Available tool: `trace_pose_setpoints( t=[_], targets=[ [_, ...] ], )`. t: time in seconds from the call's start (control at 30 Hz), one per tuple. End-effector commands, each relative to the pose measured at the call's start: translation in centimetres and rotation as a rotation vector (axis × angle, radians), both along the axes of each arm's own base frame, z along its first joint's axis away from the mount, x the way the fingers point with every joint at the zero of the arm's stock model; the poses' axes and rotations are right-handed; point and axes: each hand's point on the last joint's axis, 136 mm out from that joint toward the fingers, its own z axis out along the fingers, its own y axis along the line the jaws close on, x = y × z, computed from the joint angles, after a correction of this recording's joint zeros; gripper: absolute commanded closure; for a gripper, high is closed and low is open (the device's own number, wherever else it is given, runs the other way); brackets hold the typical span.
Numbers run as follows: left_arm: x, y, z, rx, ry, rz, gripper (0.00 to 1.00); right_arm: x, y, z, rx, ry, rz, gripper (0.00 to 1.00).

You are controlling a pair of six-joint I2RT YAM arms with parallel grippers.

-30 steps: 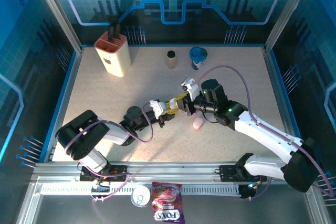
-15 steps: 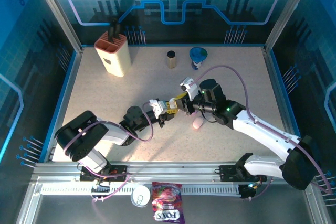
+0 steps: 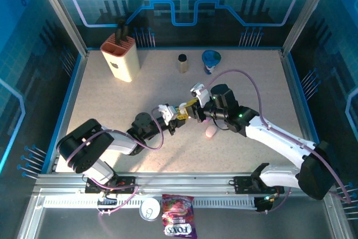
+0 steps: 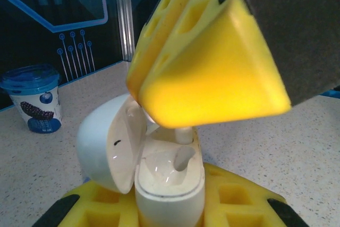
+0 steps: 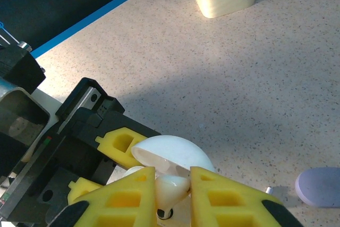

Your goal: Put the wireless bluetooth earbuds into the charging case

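The left arm [image 3: 112, 141] and the right arm [image 3: 274, 138] meet in the middle of the surface [image 3: 251, 82]. The left jaws are pressed tight on the white charging case [image 4: 170, 184], one yellow pad on each side of it. The case is held up off the surface, and its round lid [image 4: 109, 150] is tipped open to one side.

The right jaws come at the case from the other side and sit right over its open top. They look pinched on a small white earbud [image 5: 172, 188], with only a thin gap between the yellow pads. From the left wrist, a white stem pokes down below the yellow pad, right at the mouth of the case. I cannot tell if the earbud is all the way in.

A little purple case [image 3: 211, 132] lies shut on the surface, near the right arm. At the back stand a tan knife block [image 3: 120, 57], a small brown tube [image 3: 182, 62] and a blue cup [image 3: 211, 61].
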Motion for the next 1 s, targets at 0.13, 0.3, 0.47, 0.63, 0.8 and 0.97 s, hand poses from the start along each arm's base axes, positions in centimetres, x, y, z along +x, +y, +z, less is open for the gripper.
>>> trace_pose_setpoints(
  t=[0.13,0.3,0.47,0.63,0.8,0.97],
  targets=[
    [0.2,0.0,3.4,-0.080,-0.079,0.007,1.00,0.1,-0.2,-0.7,-0.018,0.009,-0.034,0.62],
    [0.3,0.4,2.7,-0.067,-0.070,0.025,1.00,0.4,-1.3,1.8,0.063,-0.026,-0.083,0.45],
    [0.5,1.3,2.0,-0.054,-0.071,0.051,1.00,1.1,-3.5,2.7,0.162,0.000,-0.166,0.41],
    [0.9,3.2,1.1,-0.045,-0.046,0.103,0.99,2.9,-5.9,-1.0,0.097,0.162,-0.345,0.41],
    [1.3,5.5,0.4,-0.039,-0.026,0.174,0.99,3.1,-5.0,-5.5,-0.027,0.351,-0.380,0.45],
    [1.2,7.6,-0.3,-0.038,-0.002,0.237,0.99,3.3,-2.8,-9.4,-0.166,0.505,-0.371,0.48]
  ],
)
